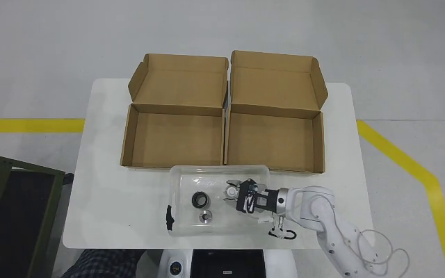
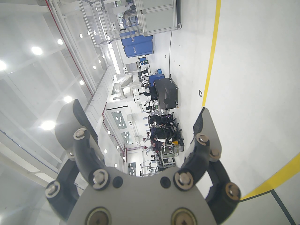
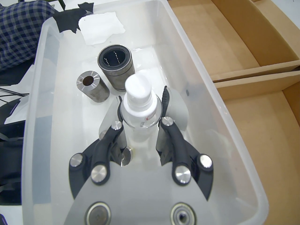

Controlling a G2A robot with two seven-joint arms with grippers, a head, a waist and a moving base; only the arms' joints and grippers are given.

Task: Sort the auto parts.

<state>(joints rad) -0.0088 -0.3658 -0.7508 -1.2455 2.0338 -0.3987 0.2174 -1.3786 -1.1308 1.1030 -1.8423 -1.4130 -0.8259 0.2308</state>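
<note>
A clear plastic bin [image 1: 219,167] stands at the table's front edge, with my right gripper [image 3: 141,104] inside it. Its fingers are shut on a small clear bottle with a white cap [image 3: 138,85], which stands upright in the bin [image 3: 199,71]. In the top view the right gripper [image 1: 240,194] holds the bottle [image 1: 231,188] near the bin's middle. Beyond it stand a dark linear bearing [image 3: 116,66] and a smaller steel cylinder with a bore [image 3: 92,86], both upright and untouched. My left gripper [image 2: 140,115] is open with nothing in it, pointing out at the room.
Two open cardboard boxes sit side by side behind the bin, one on the left [image 1: 174,139] and one on the right [image 1: 274,142], lids folded back. Black tape [image 3: 70,19] and a white label [image 3: 100,28] mark the bin's left wall.
</note>
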